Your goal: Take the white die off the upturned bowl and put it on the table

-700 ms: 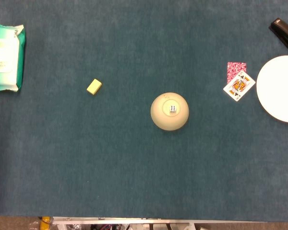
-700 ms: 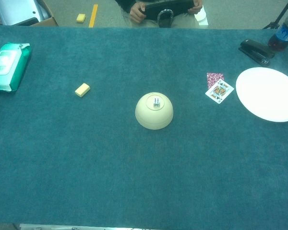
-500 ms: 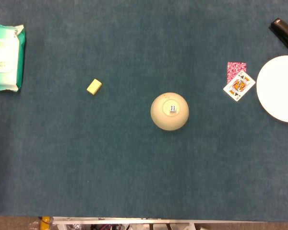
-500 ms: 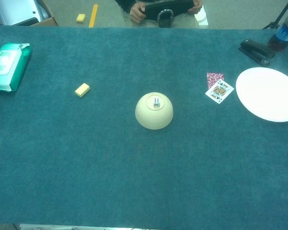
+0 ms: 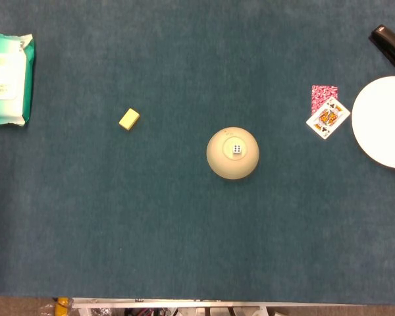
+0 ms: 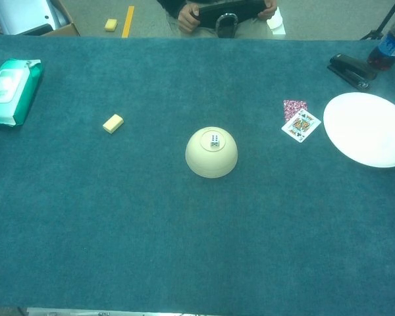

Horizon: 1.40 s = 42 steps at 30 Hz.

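A small white die (image 5: 237, 149) (image 6: 214, 139) sits on the flat base of a cream bowl (image 5: 232, 161) (image 6: 211, 160) that stands upside down near the middle of the blue-green table (image 5: 184, 230). Nothing touches the die or the bowl. Neither of my hands shows in the head view or the chest view.
A yellow block (image 5: 129, 119) lies left of the bowl. A wet-wipes pack (image 5: 8, 79) lies at the far left. Playing cards (image 5: 326, 112), a white plate (image 5: 384, 122) and a black stapler (image 5: 390, 46) are at the right. A bottle (image 6: 388, 45) stands at the back right corner.
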### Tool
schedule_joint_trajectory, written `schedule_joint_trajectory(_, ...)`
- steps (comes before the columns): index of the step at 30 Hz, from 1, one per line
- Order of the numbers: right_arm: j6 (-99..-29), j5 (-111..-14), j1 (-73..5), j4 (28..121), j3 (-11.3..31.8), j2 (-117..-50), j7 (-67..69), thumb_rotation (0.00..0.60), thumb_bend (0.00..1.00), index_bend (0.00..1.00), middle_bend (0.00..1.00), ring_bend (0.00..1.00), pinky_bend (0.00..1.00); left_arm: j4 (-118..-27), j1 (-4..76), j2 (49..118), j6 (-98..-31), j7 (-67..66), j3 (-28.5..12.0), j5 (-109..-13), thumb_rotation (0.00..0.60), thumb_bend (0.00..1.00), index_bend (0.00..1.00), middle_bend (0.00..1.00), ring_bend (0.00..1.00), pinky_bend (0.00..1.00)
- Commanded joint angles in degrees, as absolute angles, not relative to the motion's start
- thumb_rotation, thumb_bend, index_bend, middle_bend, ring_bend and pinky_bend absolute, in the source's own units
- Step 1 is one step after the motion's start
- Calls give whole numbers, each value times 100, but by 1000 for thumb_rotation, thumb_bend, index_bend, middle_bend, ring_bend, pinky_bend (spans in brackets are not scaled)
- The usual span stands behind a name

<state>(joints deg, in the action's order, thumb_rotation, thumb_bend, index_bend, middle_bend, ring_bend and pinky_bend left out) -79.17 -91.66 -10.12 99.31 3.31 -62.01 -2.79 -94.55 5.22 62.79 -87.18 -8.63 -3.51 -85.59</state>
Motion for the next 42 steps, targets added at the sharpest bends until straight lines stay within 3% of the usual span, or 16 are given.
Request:
schedule_joint_trajectory(1, -7691, -9229, -1249, 10122, 429, -6302, -271, 600, 190, 504, 377, 192, 235, -9420, 515, 6270, -8742, -820, -358, -8568, 600, 472, 303, 331, 219, 128)
schedule_joint_trajectory(8, -7000, -8963, -1830, 10550, 665, -6712, -897, 600, 112, 549, 378, 192, 236, -9361, 482, 6250, -8807, -691, -340, -8632, 600, 472, 301, 330, 219, 128)
schedule_joint_trajectory(20, -5795, -7960, -2883, 10454, 998, -7647, -2144, 600, 139, 563, 378, 192, 236, -9227, 357, 6255, -8958, -483, -280, -8697, 600, 472, 298, 325, 219, 127)
schedule_joint_trajectory(42, -5512, -7171, -3782, 9632, 985, -8923, -3335, 600, 164, 527, 347, 155, 176, -9154, 308, 6240, -8979, -368, -270, -8721, 600, 473, 298, 317, 219, 128)
